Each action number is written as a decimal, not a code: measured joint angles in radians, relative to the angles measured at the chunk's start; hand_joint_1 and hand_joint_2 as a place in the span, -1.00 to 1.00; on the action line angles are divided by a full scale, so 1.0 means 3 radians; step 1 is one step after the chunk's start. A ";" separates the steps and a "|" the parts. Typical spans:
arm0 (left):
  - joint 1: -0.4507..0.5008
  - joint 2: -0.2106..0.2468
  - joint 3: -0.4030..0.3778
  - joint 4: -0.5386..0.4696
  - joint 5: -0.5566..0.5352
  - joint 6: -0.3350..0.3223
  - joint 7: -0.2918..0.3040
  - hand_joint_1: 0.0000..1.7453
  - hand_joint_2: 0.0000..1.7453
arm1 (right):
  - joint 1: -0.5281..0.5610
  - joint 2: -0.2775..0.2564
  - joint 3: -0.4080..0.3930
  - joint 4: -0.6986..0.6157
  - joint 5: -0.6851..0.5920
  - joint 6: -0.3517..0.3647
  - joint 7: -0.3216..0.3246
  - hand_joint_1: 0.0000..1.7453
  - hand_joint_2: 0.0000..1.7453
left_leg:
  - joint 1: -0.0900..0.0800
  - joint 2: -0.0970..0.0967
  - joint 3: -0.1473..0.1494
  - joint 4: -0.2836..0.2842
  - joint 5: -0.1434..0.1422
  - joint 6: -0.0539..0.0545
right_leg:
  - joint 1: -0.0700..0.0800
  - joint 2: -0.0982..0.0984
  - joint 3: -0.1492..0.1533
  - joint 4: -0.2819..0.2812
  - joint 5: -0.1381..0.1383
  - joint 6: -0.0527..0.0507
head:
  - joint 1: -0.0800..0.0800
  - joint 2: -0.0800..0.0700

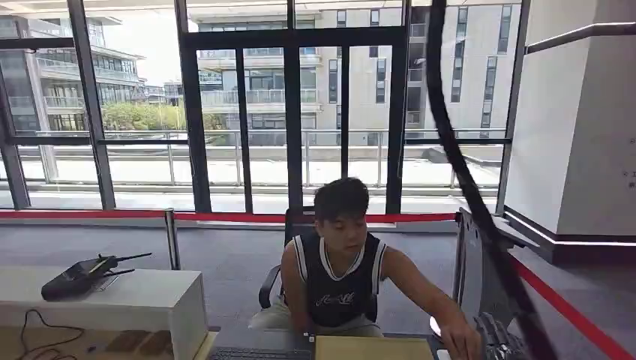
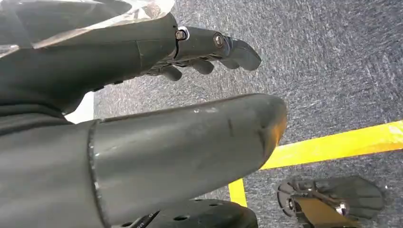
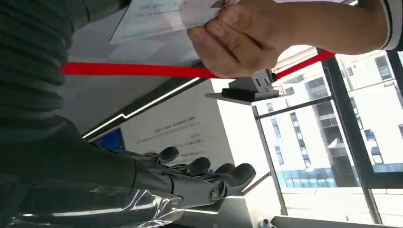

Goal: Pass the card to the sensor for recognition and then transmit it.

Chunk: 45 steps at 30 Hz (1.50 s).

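- Head view: a seated person (image 1: 337, 277) reaches one arm toward the robot's right hand (image 1: 496, 339), at the lower frame edge.
- Left wrist view: left hand (image 2: 199, 52) hangs over grey carpet (image 2: 332, 61), fingers apart, grasping nothing.
- Right wrist view: right hand (image 3: 199, 178) is released, fingers extended. The person's hand (image 3: 233, 38) pinches the card (image 3: 161, 16) just beside it.

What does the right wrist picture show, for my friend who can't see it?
A person's hand holds a white card close to the robot's right hand, whose dark fingers are spread and holding nothing. Behind them run a red barrier tape, a white wall and big windows.
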 joint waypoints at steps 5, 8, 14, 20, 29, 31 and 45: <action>0.0000 0.0001 -0.0010 0.0000 0.0000 0.0000 0.0000 -1.00 -1.00 | -0.0001 0.0004 0.0060 0.0001 -0.0009 -0.0010 0.0000 -1.00 1.00 | 0.0000 0.0000 0.0000 0.0000 0.0000 0.0000 | 0.0001 0.0000 0.0000 0.0000 0.0000 0.0000 | 0.0000 0.0000; 0.0000 0.0001 -0.0013 0.0000 0.0000 0.0000 0.0000 -1.00 -1.00 | -0.0003 0.0005 0.0087 0.0003 -0.0014 -0.0013 0.0000 -0.82 1.00 | 0.0000 0.0000 0.0000 0.0000 0.0000 0.0000 | 0.0001 0.0000 0.0000 0.0000 0.0000 0.0000 | 0.0001 0.0000; 0.0000 0.0000 -0.0032 0.0000 -0.0019 -0.0001 -0.0011 -1.00 -1.00 | -0.0002 0.0004 0.0126 0.0005 -0.0069 -0.0050 0.0018 1.00 1.00 | 0.0000 0.0000 0.0000 0.0000 0.0000 0.0000 | 0.0000 0.0000 -0.0001 0.0000 0.0000 0.0000 | 0.0001 0.0000; 0.0001 0.0001 -0.0069 0.0000 -0.0019 -0.0022 -0.0028 -1.00 -1.00 | 0.0010 -0.0003 0.0129 0.0000 -0.0120 -0.0048 0.0025 1.00 1.00 | 0.0000 0.0000 0.0000 0.0000 0.0000 0.0000 | 0.0000 0.0000 -0.0001 -0.0001 0.0000 0.0000 | 0.0001 0.0000; 0.0000 0.0005 -0.0093 0.0000 -0.0020 -0.0032 -0.0020 -1.00 -1.00 | 0.0021 -0.0006 0.0134 -0.0004 -0.0140 -0.0048 0.0027 1.00 1.00 | 0.0000 0.0000 0.0000 0.0000 0.0000 0.0000 | 0.0001 0.0000 -0.0001 0.0000 0.0000 0.0000 | 0.0001 0.0000; 0.0000 0.0008 -0.0094 0.0000 -0.0031 -0.0037 -0.0020 -1.00 -1.00 | 0.0029 -0.0008 0.0140 -0.0005 -0.0153 -0.0046 0.0034 1.00 1.00 | 0.0000 0.0001 0.0001 0.0000 0.0000 0.0000 | 0.0001 0.0000 -0.0001 0.0000 0.0000 0.0000 | 0.0001 0.0000; 0.0000 0.0027 -0.0126 0.0000 -0.0036 -0.0051 -0.0004 -1.00 -1.00 | 0.0202 -0.0084 0.0145 -0.0051 -0.0197 0.0060 0.0123 1.00 1.00 | 0.0000 0.0000 0.0001 0.0001 0.0000 0.0000 | 0.0001 0.0000 -0.0001 -0.0001 0.0000 0.0000 | 0.0003 0.0000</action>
